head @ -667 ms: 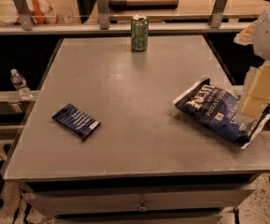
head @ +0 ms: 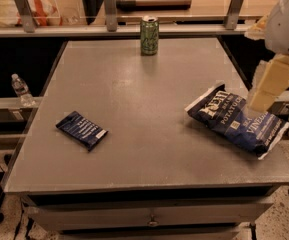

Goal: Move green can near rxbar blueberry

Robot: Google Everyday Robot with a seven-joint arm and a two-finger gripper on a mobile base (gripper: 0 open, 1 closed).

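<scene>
The green can (head: 149, 35) stands upright at the far edge of the grey table (head: 149, 109), near the middle. The rxbar blueberry (head: 81, 130), a flat dark blue wrapper with white text, lies at the table's front left. My gripper (head: 270, 84) hangs on the white arm at the right edge of the view, above the table's right side and over the chip bag. It is far from the can and the bar and holds nothing that I can see.
A large dark blue-and-white potato chip bag (head: 239, 119) lies at the table's right. A clear water bottle (head: 21, 90) stands on a lower ledge to the left. A railing with posts (head: 109, 9) runs behind the table.
The arm and gripper have shifted slightly to the left. The can, bar and chip bag have not moved.
</scene>
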